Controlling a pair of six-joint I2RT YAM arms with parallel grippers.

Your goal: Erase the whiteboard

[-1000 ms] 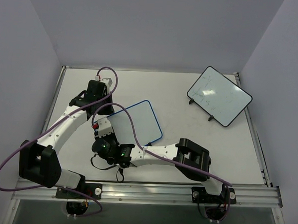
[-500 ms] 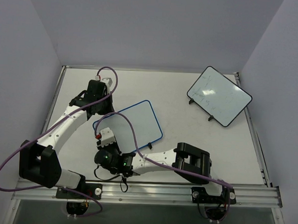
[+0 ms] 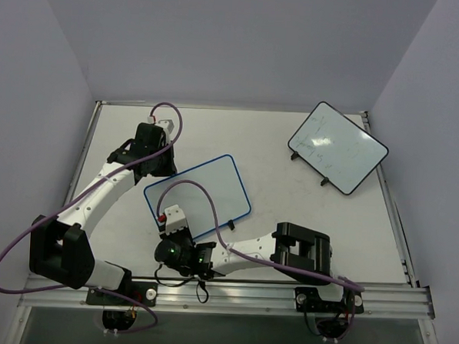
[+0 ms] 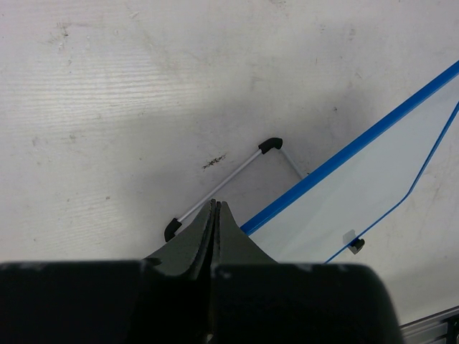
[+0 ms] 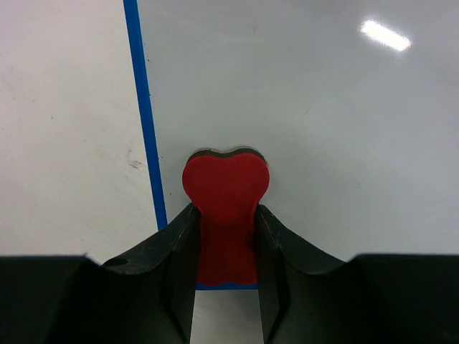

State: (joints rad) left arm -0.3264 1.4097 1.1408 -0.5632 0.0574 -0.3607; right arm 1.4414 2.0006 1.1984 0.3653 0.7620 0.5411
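– Mid-worktop [image 3: 269,143], slightly left: whiteboard [image 3: 201,192], lying tilted, near-left corner toward the arm bases. Confirm?
– Confirmed. Blue frame [image 5: 145,122], rounded corners, white face. A second board, the black-framed board [image 3: 337,147], sits far right, well apart, with faint marks on it.
– Right pincer [image 5: 226,218]?
– Clamped on a red heart-shaped eraser [image 5: 226,193], one finger on each side. It sits at the whiteboard's near-left corner. In the wrist view the eraser is over the white face, just right of the frame's left edge, with a strip of blue showing under its base.
– Is the eraser touching the board?
– Looks pressed against it, but can't tell for sure from these angles.
– Left pincer [image 4: 215,209]?
– Fingers pressed together, nothing between them. It's at the whiteboard's far-left side. The wrist view shows the tips over the thin wire stand [image 4: 222,179] with black end caps, just outside the blue edge.
– Contact with the stand?
– Can't tell; the fingers hide that spot.
– Where's the left pincer in the top view?
– Near the far-left corner of the whiteboard, arm reaching in from the left.
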